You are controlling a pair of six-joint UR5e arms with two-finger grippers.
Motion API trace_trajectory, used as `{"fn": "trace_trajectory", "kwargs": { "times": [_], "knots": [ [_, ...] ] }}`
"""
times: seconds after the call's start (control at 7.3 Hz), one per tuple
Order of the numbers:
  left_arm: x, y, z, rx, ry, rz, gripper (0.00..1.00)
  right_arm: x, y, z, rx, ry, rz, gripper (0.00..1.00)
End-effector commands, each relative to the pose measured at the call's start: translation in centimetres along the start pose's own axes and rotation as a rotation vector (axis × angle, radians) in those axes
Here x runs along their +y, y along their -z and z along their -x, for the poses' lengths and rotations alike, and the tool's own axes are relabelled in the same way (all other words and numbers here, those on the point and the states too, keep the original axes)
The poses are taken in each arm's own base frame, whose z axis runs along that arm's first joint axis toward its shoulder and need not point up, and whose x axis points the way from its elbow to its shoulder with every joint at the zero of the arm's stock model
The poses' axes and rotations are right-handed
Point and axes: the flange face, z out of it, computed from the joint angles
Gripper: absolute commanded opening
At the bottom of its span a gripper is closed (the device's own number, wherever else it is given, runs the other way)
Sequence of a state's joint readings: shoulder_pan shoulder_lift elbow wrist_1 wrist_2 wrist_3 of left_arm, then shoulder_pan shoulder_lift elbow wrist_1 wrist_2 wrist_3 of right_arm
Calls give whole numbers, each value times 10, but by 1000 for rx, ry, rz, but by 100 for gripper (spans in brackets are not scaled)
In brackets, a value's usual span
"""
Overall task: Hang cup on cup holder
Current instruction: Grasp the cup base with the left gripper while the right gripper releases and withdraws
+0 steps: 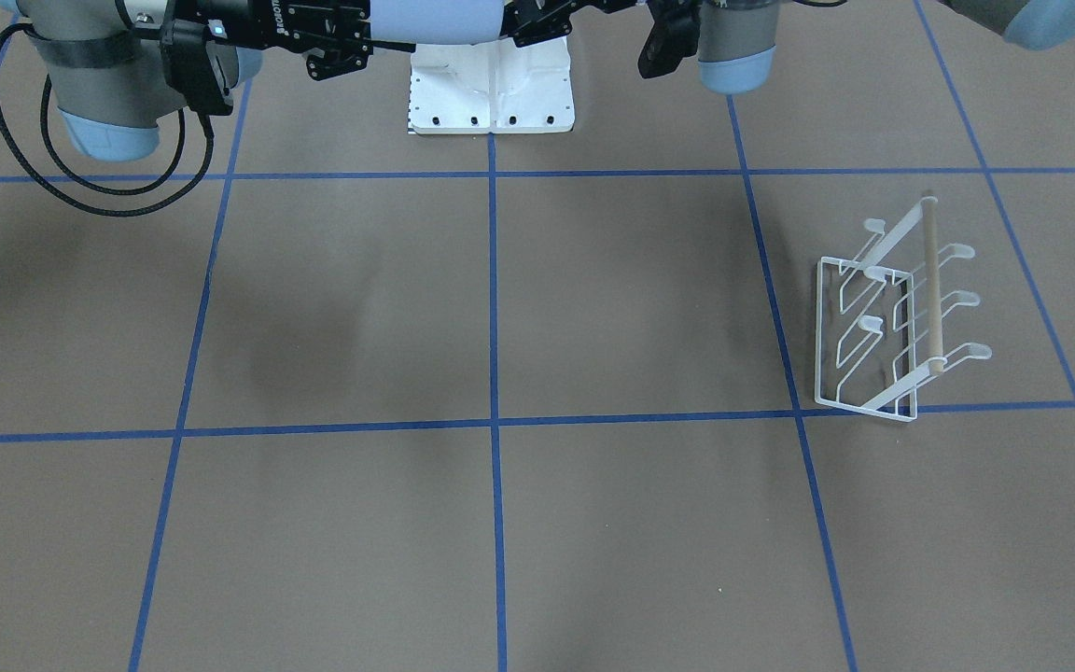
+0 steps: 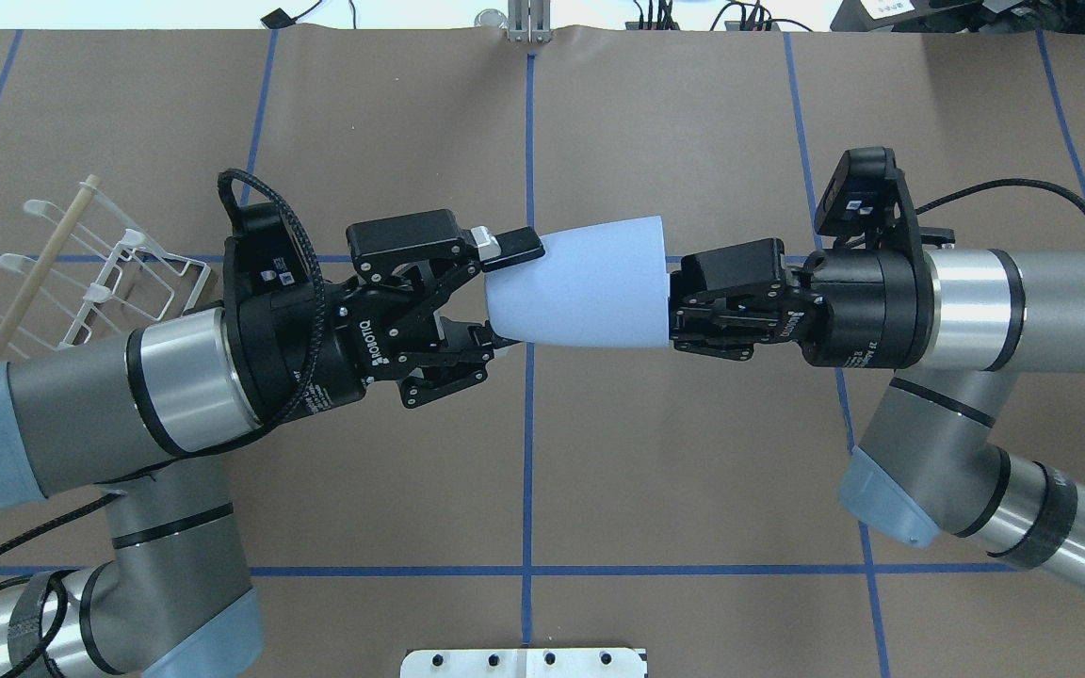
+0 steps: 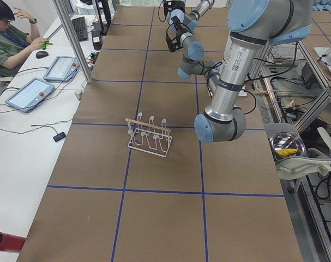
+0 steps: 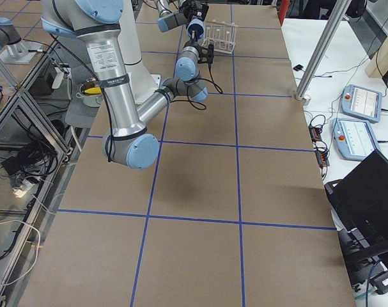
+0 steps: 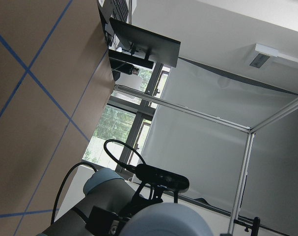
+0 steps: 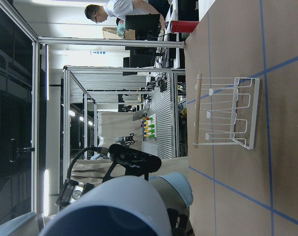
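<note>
You've got the cup (image 2: 585, 282) boxed in mid-air, left gripper (image 2: 509, 294) straddling its 9 o'clock end, right gripper (image 2: 681, 303) clamped at 3, open room toward 12 and 6 above the table (image 2: 693, 471), and the left forearm (image 2: 81, 414) crossing over the 5 o'clock corner of the cup holder (image 2: 95, 273) out at 9.

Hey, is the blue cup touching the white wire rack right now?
Apart. The overhead view shows the cup raised in the middle of the picture, while the rack stands far off at the left edge, with a wide gap between them.
</note>
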State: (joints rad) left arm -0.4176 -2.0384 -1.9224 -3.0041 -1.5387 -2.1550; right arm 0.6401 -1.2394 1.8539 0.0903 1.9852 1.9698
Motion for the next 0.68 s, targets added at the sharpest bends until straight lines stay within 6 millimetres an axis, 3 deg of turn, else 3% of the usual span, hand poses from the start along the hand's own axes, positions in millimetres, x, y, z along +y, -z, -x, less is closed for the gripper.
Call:
{"fn": "trace_trajectory", "kwargs": {
  "times": [0.0, 0.14, 0.41, 0.55],
  "knots": [
    [1, 1, -1, 0, -6, 5, 0, -6, 6, 3, 1, 14, -15, 100],
    [3, 3, -2, -3, -6, 11, 0, -14, 12, 6, 7, 27, -35, 100],
    [-4, 6, -21, -12, -36, 12, 0, -66, 40, 13, 111, 103, -172, 100],
    [-14, 6, -29, -12, -59, -15, 0, -90, 51, 1, 212, 199, -230, 100]
  ]
}}
